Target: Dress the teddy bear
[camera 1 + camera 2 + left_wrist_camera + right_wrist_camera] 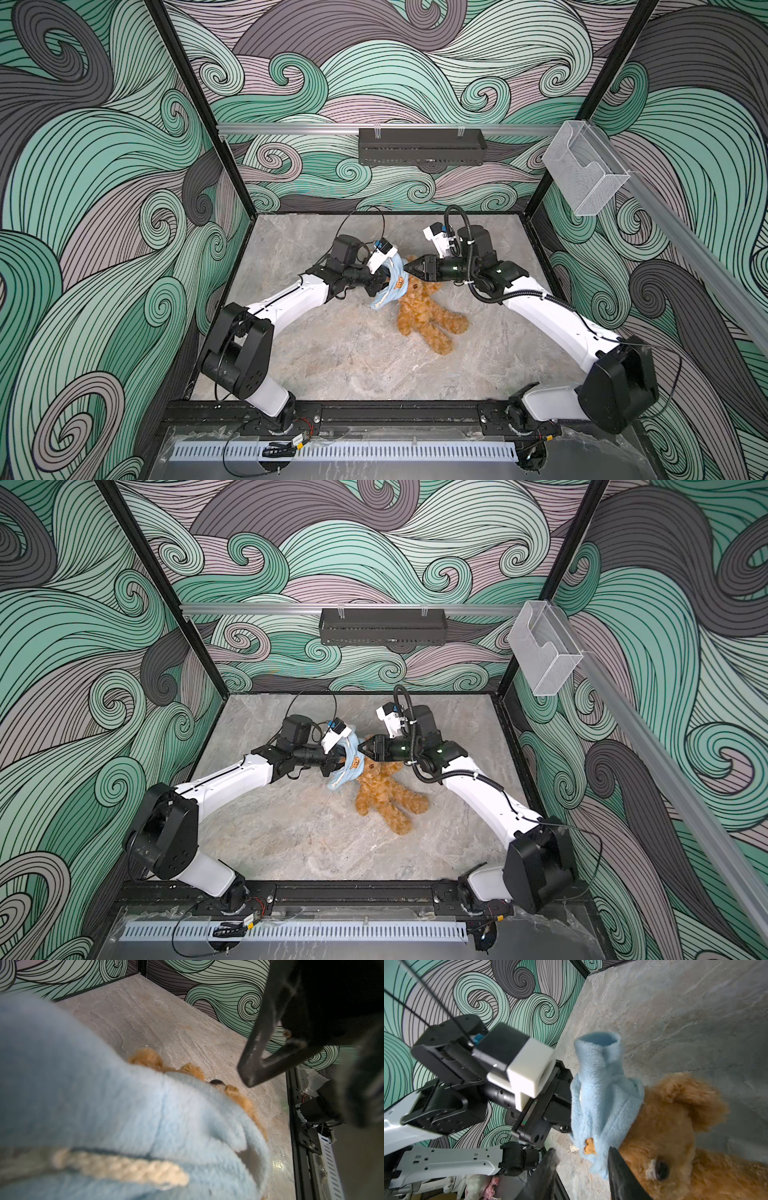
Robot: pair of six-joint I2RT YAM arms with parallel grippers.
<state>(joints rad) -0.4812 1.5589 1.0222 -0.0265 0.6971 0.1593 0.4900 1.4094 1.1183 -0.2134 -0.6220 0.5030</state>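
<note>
Near the middle of the worktop (332,357), flat on its back, the teddy bear (428,309): long axis on a diagonal in both top views, head toward the far left beneath the two end effectors, legs splayed toward the near right. Clamped shut in the left end effector (384,279), a light-blue garment (388,294), hanging against the side of the bear's head. Just over the head, the right end effector (409,268), jaws partly apart, nothing between them.
</note>
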